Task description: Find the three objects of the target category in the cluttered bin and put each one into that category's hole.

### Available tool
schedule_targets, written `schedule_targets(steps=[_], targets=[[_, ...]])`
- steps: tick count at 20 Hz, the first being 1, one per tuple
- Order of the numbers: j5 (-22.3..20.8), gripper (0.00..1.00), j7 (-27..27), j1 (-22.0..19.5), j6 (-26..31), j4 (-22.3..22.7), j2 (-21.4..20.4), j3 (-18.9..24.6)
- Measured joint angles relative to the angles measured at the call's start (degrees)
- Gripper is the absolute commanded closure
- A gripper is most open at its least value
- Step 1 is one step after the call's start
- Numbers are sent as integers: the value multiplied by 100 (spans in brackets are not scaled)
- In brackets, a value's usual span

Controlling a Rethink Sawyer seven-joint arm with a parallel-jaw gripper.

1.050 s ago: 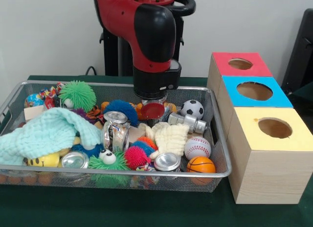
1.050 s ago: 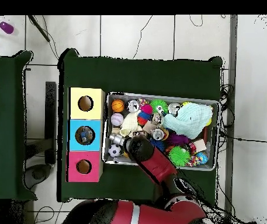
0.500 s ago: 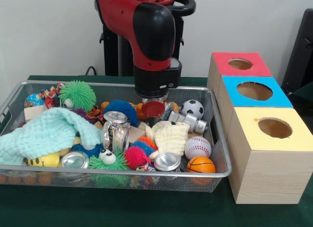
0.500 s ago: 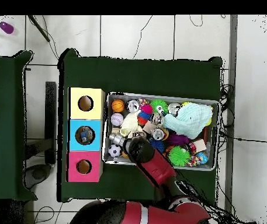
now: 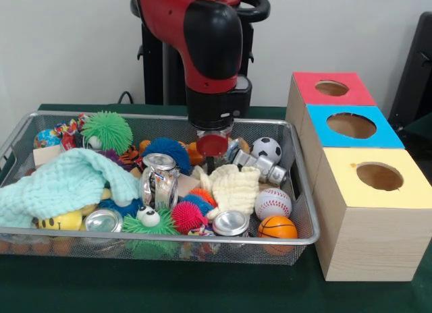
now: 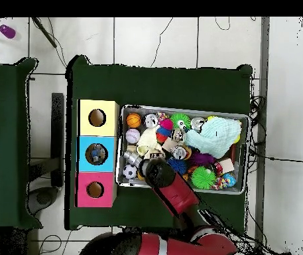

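The gripper (image 5: 212, 151) hangs inside the wire bin (image 5: 303, 191), low over the clutter; whether it is clenched or released cannot be told. Just beside it in the bin lie a silver object (image 5: 260, 166) and a soccer ball (image 5: 266, 150). Beyond the bin's side stand the red box (image 5: 331, 89), blue box (image 5: 351, 126) and yellow box (image 5: 378, 178), each with a hole on top.

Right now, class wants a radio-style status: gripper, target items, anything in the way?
Gripper low over bin's back right, fingers unclear. Blue box already holds something; which category is target, unclear. Cream cloth, silver object crowd the gripper.
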Motion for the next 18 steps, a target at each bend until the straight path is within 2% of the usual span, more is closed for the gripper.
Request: schedule_targets(steps=[9,18], targets=[[227,100,0,349,580,6,-206,-290],[241,100,1,661,1284,-57,-309,-634]])
